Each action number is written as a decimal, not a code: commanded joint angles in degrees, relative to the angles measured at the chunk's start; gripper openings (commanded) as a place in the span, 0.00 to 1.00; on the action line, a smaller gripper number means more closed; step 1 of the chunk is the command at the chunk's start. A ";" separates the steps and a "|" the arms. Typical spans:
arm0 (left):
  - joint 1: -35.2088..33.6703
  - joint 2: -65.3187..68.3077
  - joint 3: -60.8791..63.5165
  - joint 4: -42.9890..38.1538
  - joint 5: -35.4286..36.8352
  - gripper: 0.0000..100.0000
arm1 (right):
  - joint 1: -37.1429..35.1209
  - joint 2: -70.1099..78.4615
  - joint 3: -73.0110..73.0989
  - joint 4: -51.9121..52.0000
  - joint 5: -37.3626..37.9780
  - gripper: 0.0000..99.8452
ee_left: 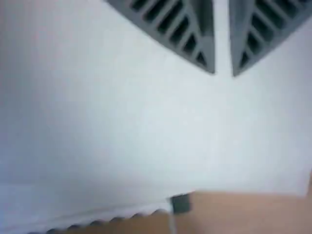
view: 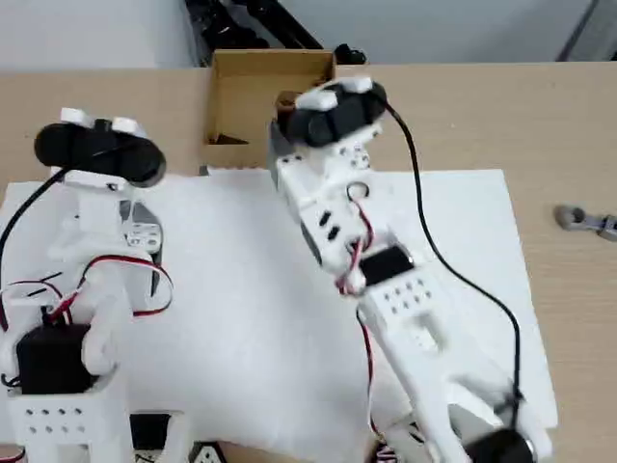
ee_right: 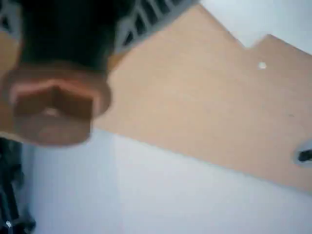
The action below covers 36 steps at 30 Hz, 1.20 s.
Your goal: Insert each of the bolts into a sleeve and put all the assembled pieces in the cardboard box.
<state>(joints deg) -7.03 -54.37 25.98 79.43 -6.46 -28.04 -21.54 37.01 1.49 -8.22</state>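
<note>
- Worktop (view: 463,106): pale wood, with a white sheet (view: 231,289) laid over its middle.
- Cardboard box (view: 220,96): open-topped, standing on the wood at the sheet's far edge.
- Right tool (view: 281,122): at the box's near right corner in the high view, pinching the assembled piece (ee_right: 53,105). Its wrist view shows that piece close up as a dark body with a tan flanged end bearing a hexagon. It is too blurred to tell bolt from sleeve. The high view gives only a brown spot against the box wall.
- Left tool (ee_left: 223,73): fingers (ee_left: 195,39) pressed nearly together with a slim gap, nothing between them, held above the sheet.
- Small dark block (ee_left: 180,203): on the wood at the sheet's edge in the left wrist view.
- Fitting (view: 581,219): grey, with a ringed end, lying on bare wood well right of the sheet in the high view.
</note>
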 commanded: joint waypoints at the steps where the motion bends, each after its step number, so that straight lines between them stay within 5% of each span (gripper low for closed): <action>1: -2.20 -0.53 0.75 0.18 -0.35 0.01 | 1.19 7.08 -10.29 -2.24 0.00 0.00; 22: -2.29 -0.53 2.07 0.26 -0.18 0.01 | 4.53 62.29 -57.05 -2.42 0.35 0.00; 36: -2.37 -0.53 5.76 0.26 -0.18 0.01 | 5.58 68.62 -61.27 -1.89 0.44 0.02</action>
<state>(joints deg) -9.05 -54.37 32.04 79.43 -6.46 -23.38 48.26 -20.92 0.97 -8.22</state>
